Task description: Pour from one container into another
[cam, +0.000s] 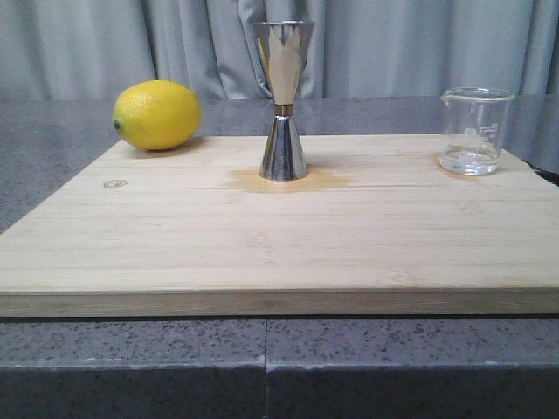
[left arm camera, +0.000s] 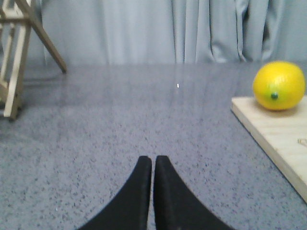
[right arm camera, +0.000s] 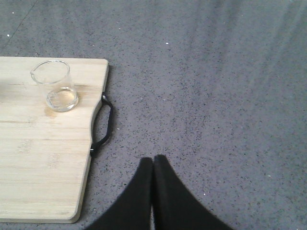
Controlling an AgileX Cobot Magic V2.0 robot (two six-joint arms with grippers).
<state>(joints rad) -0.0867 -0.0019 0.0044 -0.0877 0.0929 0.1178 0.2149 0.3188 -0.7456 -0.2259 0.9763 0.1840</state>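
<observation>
A steel jigger (cam: 284,100) stands upright at the middle of the wooden board (cam: 262,244). A small glass beaker (cam: 474,131) with a little clear liquid sits at the board's far right corner, also seen as the beaker (right arm camera: 56,85) in the right wrist view. My left gripper (left arm camera: 153,160) is shut and empty over the grey counter, left of the board. My right gripper (right arm camera: 153,159) is shut and empty over the counter, right of the board and its black handle (right arm camera: 103,125). Neither gripper shows in the front view.
A yellow lemon (cam: 156,114) lies at the board's far left corner, also seen as the lemon (left arm camera: 278,86) in the left wrist view. A wooden frame (left arm camera: 17,52) stands on the counter far to the left. Grey curtains hang behind.
</observation>
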